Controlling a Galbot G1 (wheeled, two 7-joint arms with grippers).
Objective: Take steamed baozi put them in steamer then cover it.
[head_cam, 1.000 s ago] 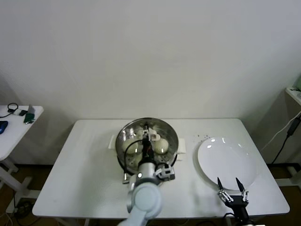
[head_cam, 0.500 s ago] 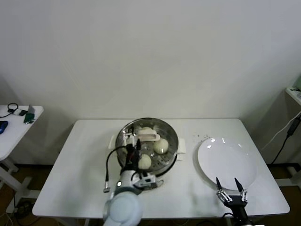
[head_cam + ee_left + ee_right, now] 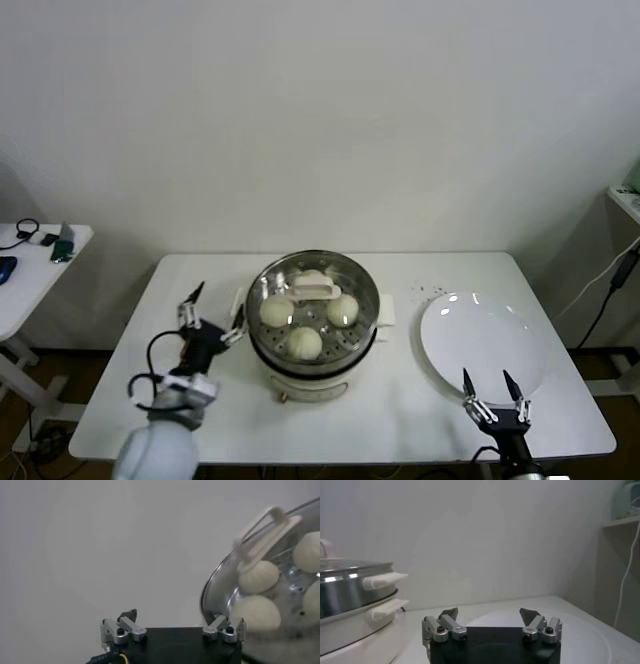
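Observation:
The steel steamer (image 3: pixel 263 354) stands mid-table on its white base. A clear lid with a white handle (image 3: pixel 313 290) rests on it. Several cream baozi (image 3: pixel 277 310) show through the lid. My left gripper (image 3: pixel 220 303) is open and empty, just left of the steamer, apart from it. In the left wrist view my left gripper (image 3: pixel 175 616) has the lid handle (image 3: pixel 267 532) and the baozi (image 3: pixel 257 576) off to its right. My right gripper (image 3: pixel 493 386) is open and empty at the plate's front edge. It also shows in the right wrist view (image 3: pixel 489 614), with the steamer (image 3: pixel 350 595) off to one side.
A flat white plate (image 3: pixel 483 340) lies right of the steamer, and shows in the right wrist view (image 3: pixel 585 632). Dark crumbs (image 3: pixel 428 292) lie behind the plate. A small side table (image 3: pixel 30 265) stands at far left. The wall is close behind the table.
My left arm has drawn back from over the steamer's lid handle to the left side of the steamer, with its gripper open and empty. The lid stays on the pot. The right gripper has barely moved.

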